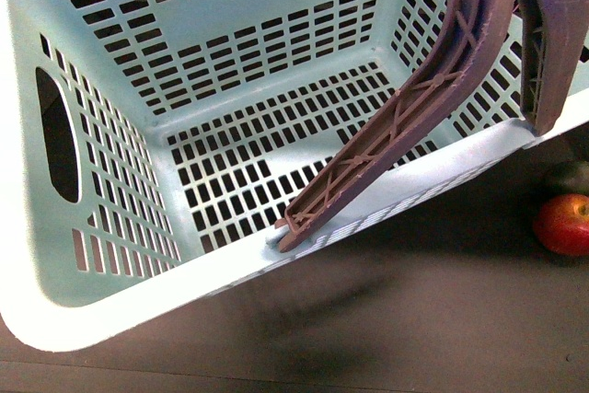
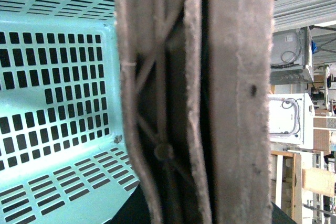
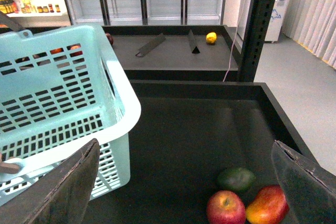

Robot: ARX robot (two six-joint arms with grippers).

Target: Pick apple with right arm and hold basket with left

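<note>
The pale mint basket fills the front view, tilted and lifted, with its brownish-purple swing handles raised at the right. In the left wrist view those handles run straight through the middle, and my left gripper is shut on them, its fingers hidden. The red apple lies on the dark surface at the right edge, outside the basket. In the right wrist view the apple lies below my open right gripper, between its wide-spread fingers and apart from them. The basket stands beside that gripper.
A dark green round fruit and a red-orange fruit lie touching the apple in the black bin. A black post rises at the bin's far corner. A yellow fruit sits on the shelf behind.
</note>
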